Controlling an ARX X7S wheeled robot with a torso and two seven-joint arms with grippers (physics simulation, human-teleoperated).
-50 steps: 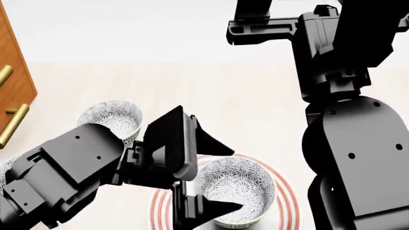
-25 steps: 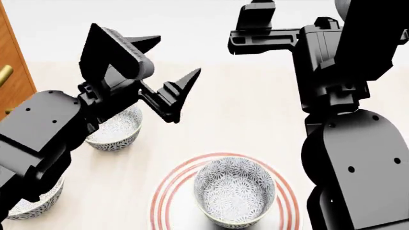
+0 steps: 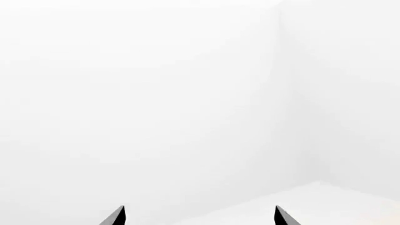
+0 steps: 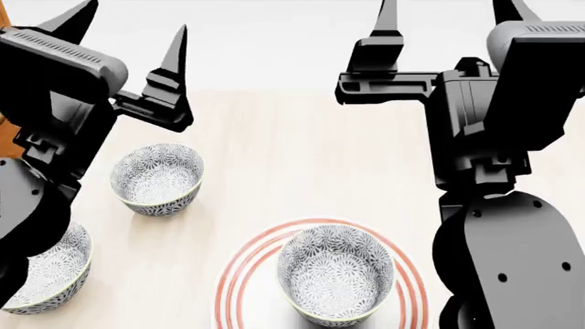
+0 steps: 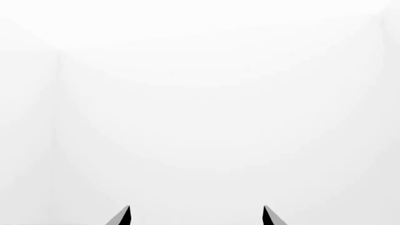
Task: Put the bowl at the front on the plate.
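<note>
Small grey-blue floral ceramic bowl [image 4: 335,275] sits on red-ringed white plate [image 4: 240,274]; left gripper [image 4: 128,51] has lifted off it, spread empty, right gripper [image 4: 448,17] too: task prob. done.

Left pincer [image 3: 198,216] — two dark fingertips [image 3: 115,216] spread apart — before blank white walls.

No readable text or labels appear anywhere.

Head camera looks steeply down at the tabletop [image 4: 302,157]; wrist cameras face blank white walls.
</note>
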